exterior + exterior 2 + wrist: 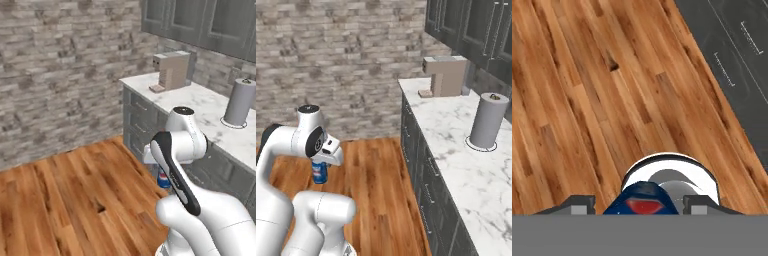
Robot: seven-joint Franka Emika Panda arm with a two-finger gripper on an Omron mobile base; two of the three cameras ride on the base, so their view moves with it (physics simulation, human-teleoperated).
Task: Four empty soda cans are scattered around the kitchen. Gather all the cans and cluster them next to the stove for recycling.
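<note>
My gripper (639, 203) is shut on a blue soda can (662, 186) with a silver top and a red mark, held between the two fingertips (577, 203). In the left base view the can (163, 180) hangs below my hand, beside the dark cabinet front and above the floor. The right base view shows the same can (319, 172) under the gripper (320, 166), over the wooden floor. The stove is out of view.
A marble counter (215, 112) runs along the right over dark drawers (421, 165). On it stand a tan coffee machine (172, 70) and a grey paper towel roll (487, 121). A brick wall (60, 75) closes the far side. Wooden floor (65, 200) lies open to the left.
</note>
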